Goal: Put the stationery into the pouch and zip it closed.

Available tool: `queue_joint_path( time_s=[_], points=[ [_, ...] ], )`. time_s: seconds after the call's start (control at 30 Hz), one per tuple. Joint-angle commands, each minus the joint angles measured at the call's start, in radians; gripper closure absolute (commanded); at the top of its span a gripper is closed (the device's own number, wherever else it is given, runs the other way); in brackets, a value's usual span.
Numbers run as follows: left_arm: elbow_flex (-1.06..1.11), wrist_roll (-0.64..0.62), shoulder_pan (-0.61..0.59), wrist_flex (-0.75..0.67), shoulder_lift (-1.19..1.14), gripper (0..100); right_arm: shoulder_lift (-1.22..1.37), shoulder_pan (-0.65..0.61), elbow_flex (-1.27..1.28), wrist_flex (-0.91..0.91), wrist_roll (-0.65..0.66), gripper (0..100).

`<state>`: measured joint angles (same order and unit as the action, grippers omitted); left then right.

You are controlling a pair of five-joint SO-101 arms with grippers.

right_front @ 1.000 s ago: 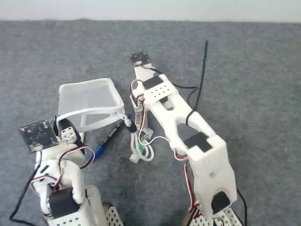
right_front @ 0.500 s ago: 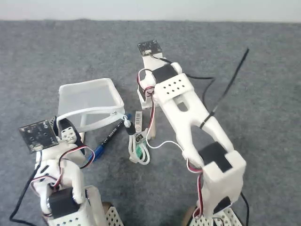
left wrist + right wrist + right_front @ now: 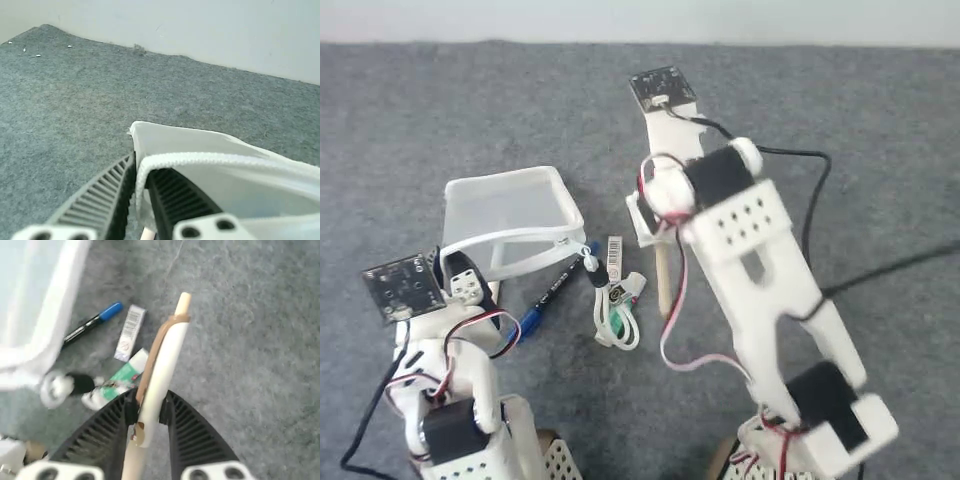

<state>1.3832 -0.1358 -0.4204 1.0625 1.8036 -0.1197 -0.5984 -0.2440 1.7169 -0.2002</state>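
Loose stationery lies in the middle of the high view, just below and to the right of the pouch. A black marker (image 3: 552, 292) with a blue cap rests on a slant, its blue-tipped upper end close to the pouch's lower right corner. Beside it is a small pale stick with a barcode label (image 3: 614, 257). A green and white tube (image 3: 616, 320) touches the stick's lower end. The right arm (image 3: 760, 260) stretches from the lower right corner up to the upper centre of the frame and hides the carpet beneath it.

The right gripper (image 3: 148, 407) is clamped narrowly on a cream pen (image 3: 663, 285) with a brown clip. The pen's long body sticks out beyond the jaws. In the high view it sits just right of the loose items and well apart from the pouch.

The pouch (image 3: 510, 220) is translucent white and soft-sided, with a white zip band around its open mouth. It sits at centre left of the high view. The left gripper (image 3: 141, 185) pinches that zip band at the pouch's near edge, its ribbed black jaws drawn almost together on the fabric.

Everything rests on a grey carpet (image 3: 840, 130). A pale plain wall (image 3: 225, 30) rises behind it along the top of the frame.
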Motion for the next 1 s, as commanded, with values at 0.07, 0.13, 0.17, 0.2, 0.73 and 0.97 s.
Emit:
queue_joint_path(
  time_s=[0.07,0.13,0.17,0.2,0.73,0.97],
  points=[
    [-0.081,0.029,0.087,-0.003,0.011,99,-0.176,-0.030,-0.017,0.025,-0.014,99.3],
    [-0.105,0.057,0.144,0.012,0.011,99,-0.226,-0.030,0.009,-0.004,-0.014,99.3],
    [-0.120,0.058,0.164,0.023,0.011,99,-0.252,-0.030,0.031,-0.022,-0.014,99.3],
    [-0.136,0.061,0.180,0.034,0.011,99,-0.282,-0.031,0.052,-0.042,-0.014,99.3],
    [-0.542,0.038,0.198,0.069,-0.446,99,-0.811,-0.173,0.549,-0.588,-0.014,99.3],
    [-0.774,-0.048,0.199,0.075,-0.778,99,-0.958,-0.186,0.793,-0.928,-0.014,99.3]
  ],
)
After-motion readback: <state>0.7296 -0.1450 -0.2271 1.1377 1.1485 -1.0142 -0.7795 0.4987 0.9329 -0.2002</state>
